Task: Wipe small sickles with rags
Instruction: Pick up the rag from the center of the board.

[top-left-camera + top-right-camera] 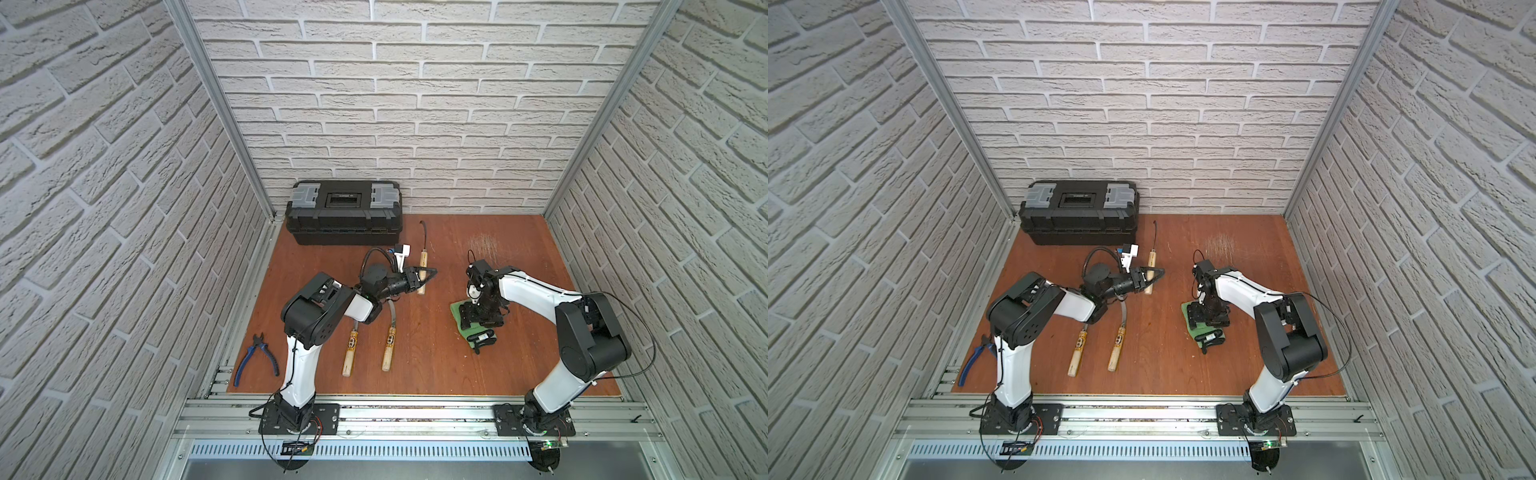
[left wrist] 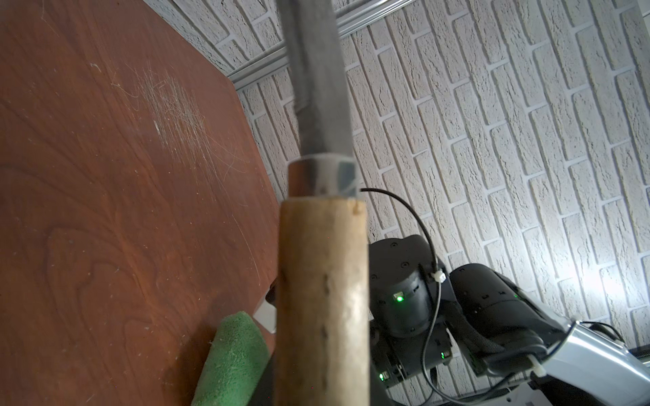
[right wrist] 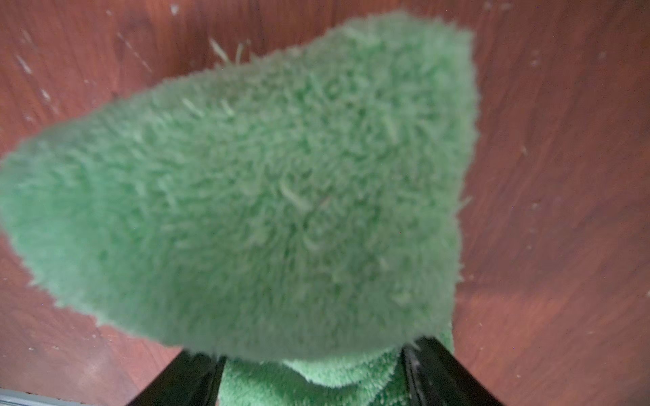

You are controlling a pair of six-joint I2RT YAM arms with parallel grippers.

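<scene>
Left gripper [image 1: 429, 275] clamped on sickle [image 1: 423, 259] handle, near table [image 1: 449, 374] centre. Right gripper [image 1: 482, 321] jaws wide astride rag [image 1: 458, 312], right of centre; I cannot confirm grip. Risk: rag slips on lift, bare blade strikes right gripper

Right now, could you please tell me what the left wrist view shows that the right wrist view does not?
Only the left wrist view: the small sickle with pale wooden handle and grey metal blade, the black-and-white right arm, the white brick wall. Only the right wrist view: the black fingers of the right hand, either side of the green fluffy cloth. Both: that cloth on the red-brown wooden table.
</scene>
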